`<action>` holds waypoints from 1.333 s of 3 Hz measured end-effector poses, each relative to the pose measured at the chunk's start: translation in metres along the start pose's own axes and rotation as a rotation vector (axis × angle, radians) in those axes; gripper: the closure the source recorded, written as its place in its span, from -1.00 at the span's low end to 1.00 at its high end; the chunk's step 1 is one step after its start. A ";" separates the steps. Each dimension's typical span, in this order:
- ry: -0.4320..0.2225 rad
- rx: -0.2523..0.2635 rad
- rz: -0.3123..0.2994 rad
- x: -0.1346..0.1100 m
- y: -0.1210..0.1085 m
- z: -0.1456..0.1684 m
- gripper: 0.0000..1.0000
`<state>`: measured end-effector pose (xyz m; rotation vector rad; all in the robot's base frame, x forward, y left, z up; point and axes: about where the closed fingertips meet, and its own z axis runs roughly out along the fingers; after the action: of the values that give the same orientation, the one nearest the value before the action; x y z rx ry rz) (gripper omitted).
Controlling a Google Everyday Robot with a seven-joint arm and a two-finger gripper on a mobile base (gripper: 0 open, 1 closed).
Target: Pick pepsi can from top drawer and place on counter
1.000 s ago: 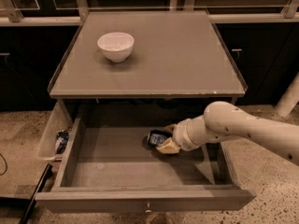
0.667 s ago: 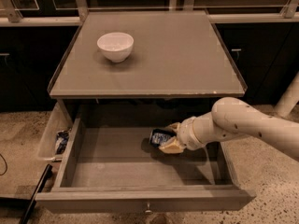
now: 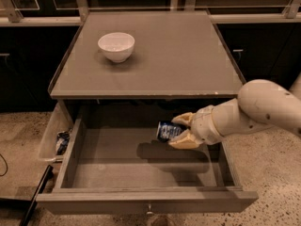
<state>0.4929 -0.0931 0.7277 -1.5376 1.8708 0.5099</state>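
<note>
A speckled stone-like floor [image 3: 277, 173] spreads under the furniture, with dark cabinet fronts [image 3: 28, 69] behind. In the middle stands the counter [image 3: 188, 65], a flat, square, matte grey tabletop with a thin pale edge; on its left rear part sits a round white bowl [image 3: 116, 46], upright, its inside showing plain white.

Below the counter's front edge the top drawer [image 3: 141, 199], a wide, shallow grey box with a flat front panel and a small central knob [image 3: 149, 210], stands pulled far out; its grey floor shows across the left and front, and a dark shadow [image 3: 160, 152] lies right of the middle.

My white arm [image 3: 254, 109] comes in from the right, over the drawer's right wall; my gripper [image 3: 181, 131] is inside the drawer's opening, toward the right rear, and its two tan fingers [image 3: 184, 119] pinch the pepsi can [image 3: 167, 131], a small dark blue metal drink can with white and silver markings; one finger lies on the can's far side, the other on its near side; the can is tipped on its side, one end pointing left, above the shadow.

Beside the drawer's left wall hangs a clear plastic side bin [image 3: 49, 135]; in it lies a crumpled blue-and-white packet [image 3: 62, 141]; a long black bar [image 3: 35, 199] lies on the floor near the drawer's front left corner.
</note>
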 end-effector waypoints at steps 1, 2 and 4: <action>-0.004 0.028 -0.099 -0.035 0.009 -0.050 1.00; -0.025 0.035 -0.193 -0.065 0.010 -0.074 1.00; -0.002 0.033 -0.263 -0.090 -0.013 -0.074 1.00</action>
<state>0.4961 -0.0808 0.8444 -1.7264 1.6340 0.3581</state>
